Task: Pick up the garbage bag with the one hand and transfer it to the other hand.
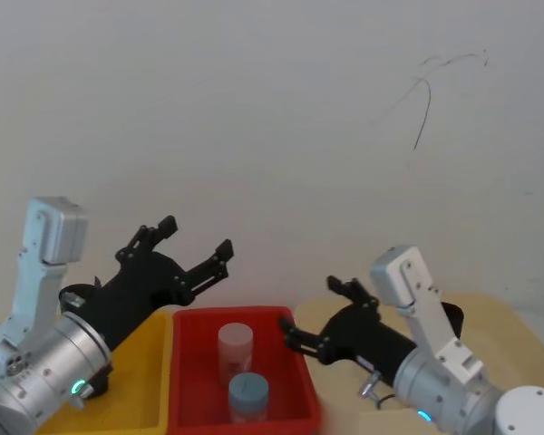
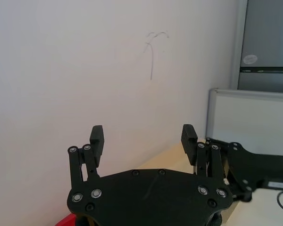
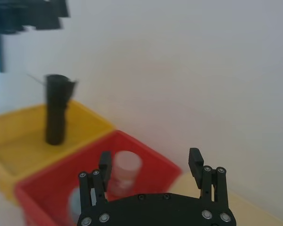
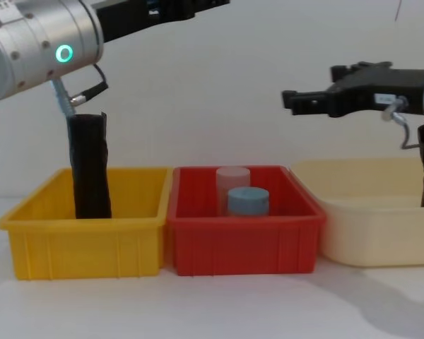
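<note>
Since left gripper, mid-left in head view, is spread wide & empty, I'd drop it straight down on bag, squeeze mid-body, lift w/o tilting. Bag stands upright in yellow bin, left of chest view, long axis vertical. Also wide, empty: right gripper, lower centre-right.

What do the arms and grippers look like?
Both arms are thick silver cylinders with pale grey housings. The left arm carries a green ring light; the right arm a bluish light. The left gripper and right gripper are black, with linkage fingers and silver pivot pins. A thin dark cable loops at the left wrist.
</note>
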